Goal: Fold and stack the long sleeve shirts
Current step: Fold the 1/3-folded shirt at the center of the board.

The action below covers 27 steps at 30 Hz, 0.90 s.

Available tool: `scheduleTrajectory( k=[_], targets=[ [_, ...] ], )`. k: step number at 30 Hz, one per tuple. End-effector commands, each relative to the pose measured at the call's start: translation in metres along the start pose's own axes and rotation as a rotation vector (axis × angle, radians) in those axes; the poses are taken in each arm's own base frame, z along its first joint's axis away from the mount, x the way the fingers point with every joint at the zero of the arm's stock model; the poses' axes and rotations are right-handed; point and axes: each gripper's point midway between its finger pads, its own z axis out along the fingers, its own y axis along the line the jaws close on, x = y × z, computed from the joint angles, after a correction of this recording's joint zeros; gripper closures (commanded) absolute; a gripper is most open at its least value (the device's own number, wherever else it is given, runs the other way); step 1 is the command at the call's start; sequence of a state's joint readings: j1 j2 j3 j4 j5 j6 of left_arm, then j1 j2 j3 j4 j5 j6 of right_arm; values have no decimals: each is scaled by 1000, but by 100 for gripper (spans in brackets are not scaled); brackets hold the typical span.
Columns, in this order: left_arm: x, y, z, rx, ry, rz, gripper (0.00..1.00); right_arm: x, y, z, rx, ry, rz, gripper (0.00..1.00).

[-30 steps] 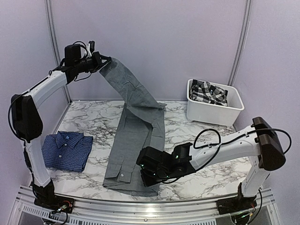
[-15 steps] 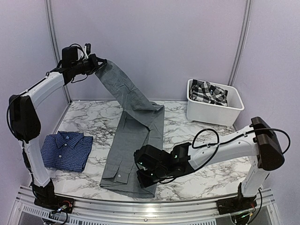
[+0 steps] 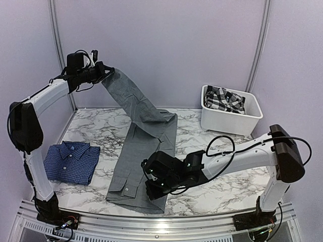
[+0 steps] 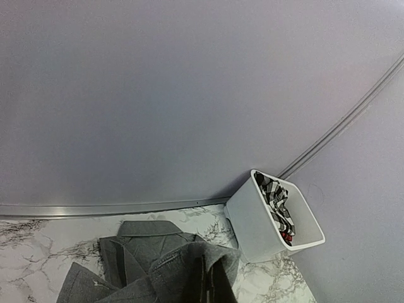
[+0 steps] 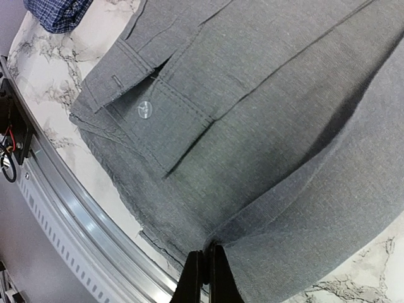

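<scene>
The grey shirt (image 3: 146,146) lies lengthwise down the middle of the marble table, one end lifted high. My left gripper (image 3: 104,72) is shut on that raised end at the upper left; the cloth (image 4: 189,271) hangs from its fingers in the left wrist view. My right gripper (image 3: 154,187) is shut on the shirt's near edge by the front rail; its fingertips (image 5: 196,278) pinch a fold of grey cloth (image 5: 265,126) beside a buttoned cuff. The dark blue checked shirt (image 3: 70,161) lies folded at the table's left.
A white bin (image 3: 230,117) holding a black-and-white plaid garment stands at the back right; it also shows in the left wrist view (image 4: 273,218). The metal front rail (image 5: 76,214) runs just under my right gripper. Walls close the back and sides.
My left gripper has drawn the raised end of the grey shirt further left and a little lower. My right gripper has slid left along the near edge, dragging the cloth.
</scene>
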<state>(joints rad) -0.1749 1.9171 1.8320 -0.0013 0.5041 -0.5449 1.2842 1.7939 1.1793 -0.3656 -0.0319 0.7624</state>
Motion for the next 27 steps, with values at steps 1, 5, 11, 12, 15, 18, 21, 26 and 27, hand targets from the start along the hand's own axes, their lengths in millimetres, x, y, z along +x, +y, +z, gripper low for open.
scheduleTrajectory(
  k=[1,5,11,12,15,18,21,26,27],
  targets=[
    [-24,-17,-20,19,-52,49,100,-15,23,2,-66,-2,-36,100],
    [-19,-10,-19,23,-34,47,100,-22,26,5,-59,-2,-50,82],
    [-8,1,-14,7,6,25,100,-80,-2,-37,-18,-184,27,48],
    [-8,2,-14,7,6,25,100,-92,-14,-47,14,-228,50,46],
    [-9,2,-16,-7,1,36,100,-123,-62,-81,79,-351,154,44],
    [-11,4,-18,-27,-3,48,100,-143,-101,-107,85,-464,238,45],
    [-10,12,-21,-83,-3,46,100,-159,-132,-129,84,-549,300,49],
    [-7,28,-37,-193,-39,9,100,-174,-159,-138,101,-580,317,52],
    [-6,26,-40,-192,-40,9,100,-176,-163,-137,103,-575,317,52]
  ],
)
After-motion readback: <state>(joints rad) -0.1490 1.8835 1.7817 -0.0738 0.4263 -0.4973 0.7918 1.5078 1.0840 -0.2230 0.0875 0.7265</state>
